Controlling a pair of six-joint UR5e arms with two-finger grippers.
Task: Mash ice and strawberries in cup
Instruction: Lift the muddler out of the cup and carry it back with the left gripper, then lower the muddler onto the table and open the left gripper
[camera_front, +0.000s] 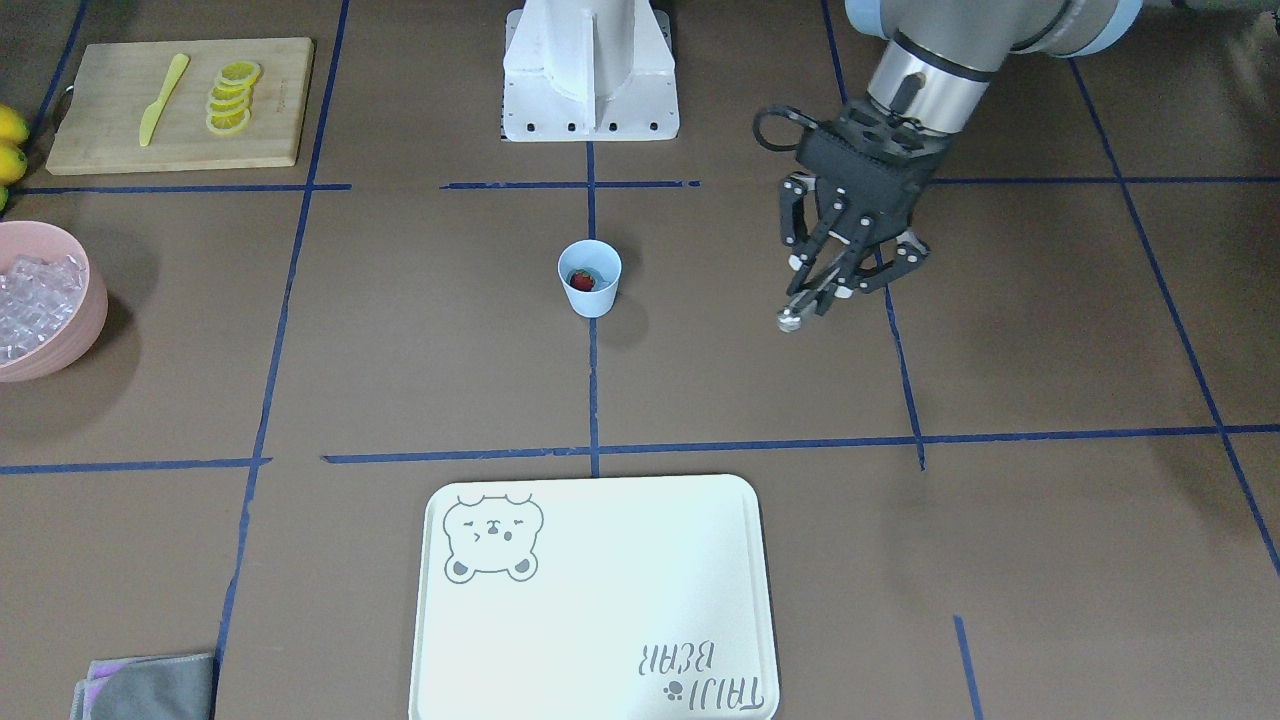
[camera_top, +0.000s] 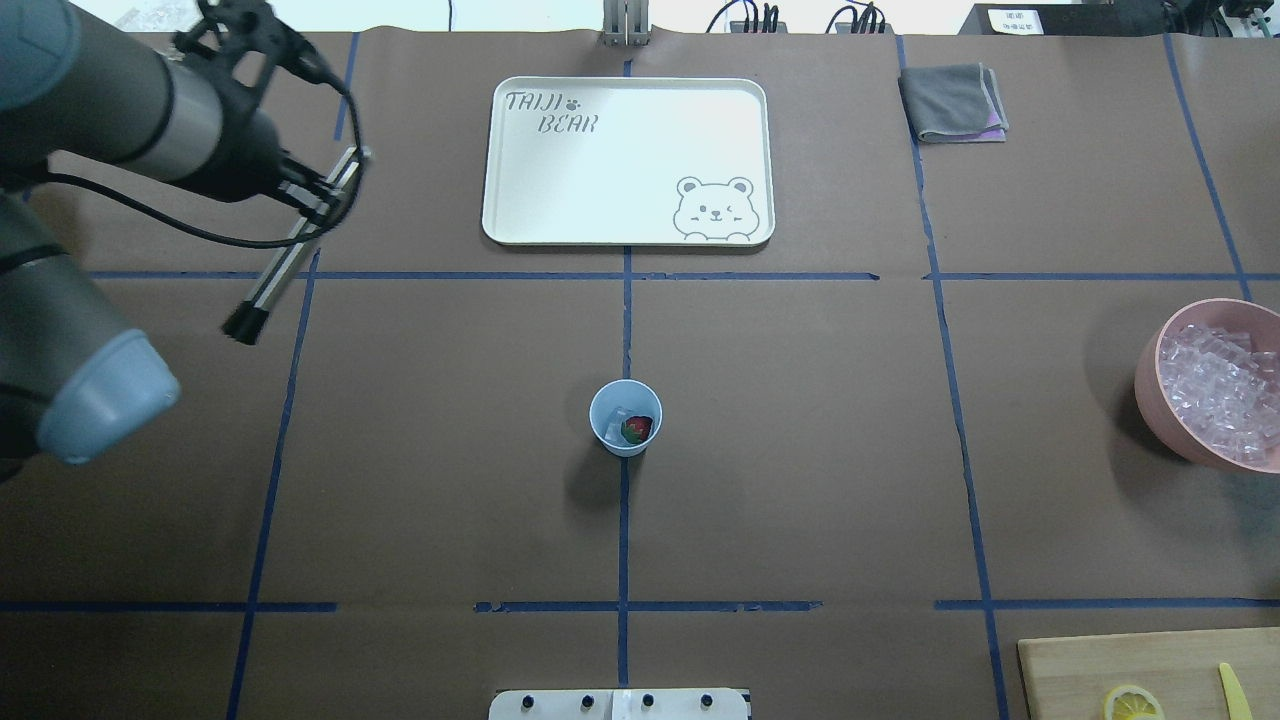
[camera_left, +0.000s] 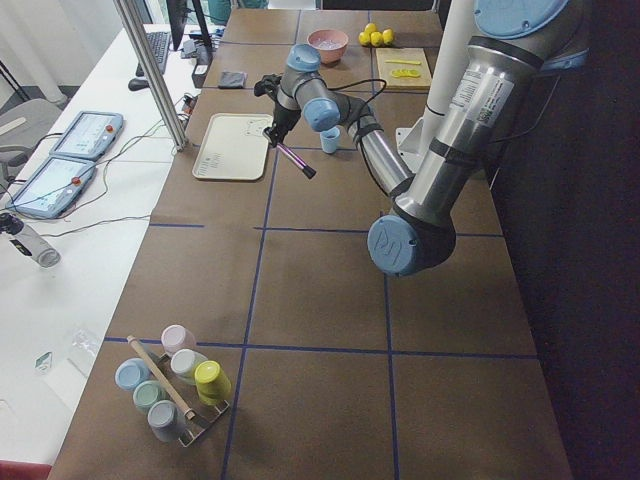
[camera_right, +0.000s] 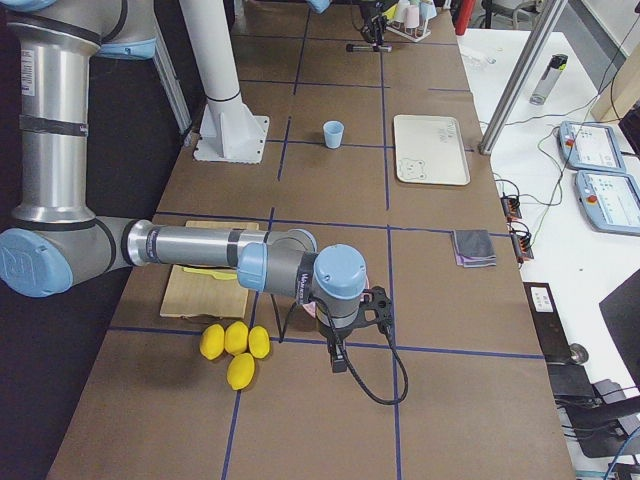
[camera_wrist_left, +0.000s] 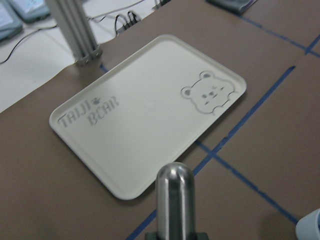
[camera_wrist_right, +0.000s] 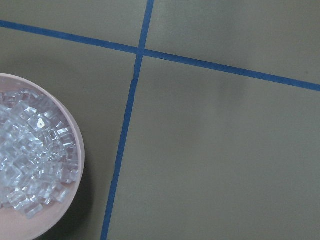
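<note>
One strawberry (camera_top: 636, 429) sits inside the light-blue cup (camera_top: 625, 418), with a whitish piece that looks like ice beside it. Cup is upright mid-tabletop (camera_top: 800, 450), on the blue tape line. Bulk ice (camera_top: 1222, 392) is heaped in the pink bowl (camera_top: 1148, 395) at the robot's right edge. The left hand (camera_front: 835, 280) is clamped on a metal muddler (camera_top: 290, 250), tilted, off the tabletop, well apart from the cup, nearer the bear tray (camera_top: 520, 170). The right hand (camera_right: 339, 355) is near the bowl; it is open and empty.
</note>
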